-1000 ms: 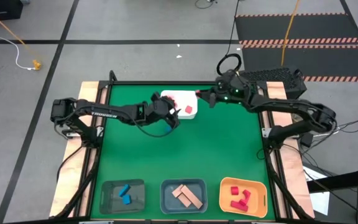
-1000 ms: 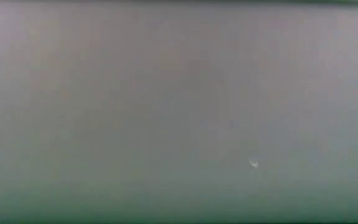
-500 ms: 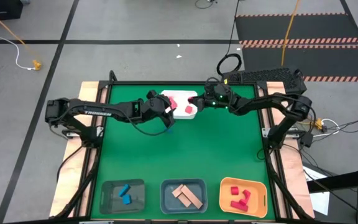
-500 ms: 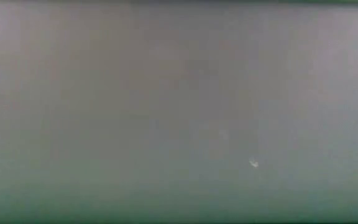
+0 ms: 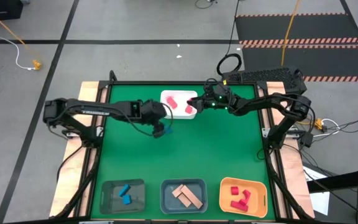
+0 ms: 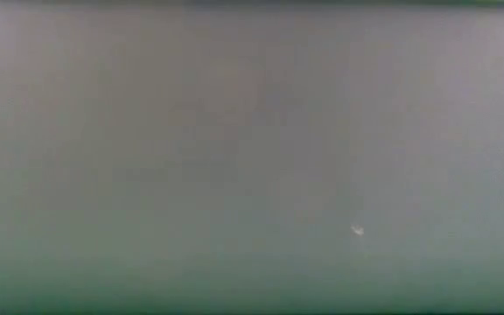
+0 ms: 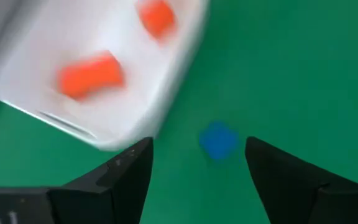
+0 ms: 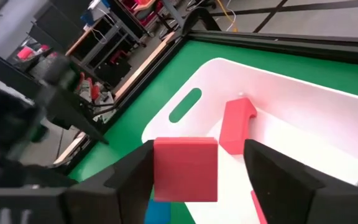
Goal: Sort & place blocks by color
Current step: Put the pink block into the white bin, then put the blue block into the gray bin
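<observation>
A white tray (image 5: 178,115) at the far middle of the green mat holds red blocks (image 5: 171,99). My right gripper (image 5: 196,102) reaches nearly level into the tray's right end, open. A red cube (image 8: 185,169) stands between its fingers (image 8: 197,146), close to one finger and a clear gap from the other. An arched red block (image 8: 236,126) lies farther in. My left gripper (image 5: 161,129) hangs open and tipped down, near the tray's near-left corner. A small blue block (image 7: 218,139) lies on the mat just ahead of its fingers (image 7: 197,142). My right gripper has one finger (image 8: 138,171) right beside the red cube's side (image 8: 159,171). I cannot tell whether they touch. The other finger stands clear of the cube.
Along the near edge stand a grey bin with blue blocks (image 5: 124,194), a grey bin with tan bars (image 5: 184,196) and an orange bin with red blocks (image 5: 242,196). Bare green mat lies between them and the tray. The low view shows only grey blur.
My right gripper has come down and toward the table's left, reaching the tray's right end. My left gripper has drawn back from over the tray toward the near edge and tipped downward.
</observation>
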You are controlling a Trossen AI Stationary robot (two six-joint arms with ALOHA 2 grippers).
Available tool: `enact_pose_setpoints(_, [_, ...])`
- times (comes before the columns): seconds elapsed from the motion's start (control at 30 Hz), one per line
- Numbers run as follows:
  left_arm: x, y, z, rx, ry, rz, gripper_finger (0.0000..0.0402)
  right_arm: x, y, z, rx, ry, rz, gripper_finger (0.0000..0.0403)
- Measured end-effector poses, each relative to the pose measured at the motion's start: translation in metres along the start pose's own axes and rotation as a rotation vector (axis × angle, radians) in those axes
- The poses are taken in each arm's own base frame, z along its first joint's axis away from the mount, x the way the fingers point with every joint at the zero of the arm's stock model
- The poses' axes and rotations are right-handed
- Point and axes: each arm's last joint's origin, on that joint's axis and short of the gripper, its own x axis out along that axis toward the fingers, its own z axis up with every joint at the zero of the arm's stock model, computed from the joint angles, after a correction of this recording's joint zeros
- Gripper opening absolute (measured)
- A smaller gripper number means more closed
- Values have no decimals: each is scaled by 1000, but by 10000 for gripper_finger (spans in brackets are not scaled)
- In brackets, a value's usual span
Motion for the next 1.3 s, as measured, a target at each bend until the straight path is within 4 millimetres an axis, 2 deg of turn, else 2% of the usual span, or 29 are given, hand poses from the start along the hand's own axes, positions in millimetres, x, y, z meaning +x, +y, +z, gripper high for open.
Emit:
enact_pose_setpoints(0.2, [15, -5, -6, 156, 78, -98, 257, -3, 4, 3, 8, -7, 9, 271])
enact_pose_setpoints(0.5, [41, -10, -14, 189, 164, -149, 257, -19, 17, 16, -14, -32, 24, 316])
enact_pose_setpoints(0.77, [74, -20, -20, 296, 180, -181, 257, -42, 38, 31, -40, -71, 61, 314])
enact_pose_setpoints(1.0, [100, -20, -27, 328, 210, -77, 257, -57, 42, 31, -32, -14, 18, 314])
enact_pose_setpoints(1.17, [105, -22, -29, 334, 224, -80, 252, -62, 41, 28, -35, 28, -14, 314])
enact_pose_setpoints(1.3, [103, -24, -29, 358, 217, -109, 210, -62, 40, 26, -36, 48, -28, 313])
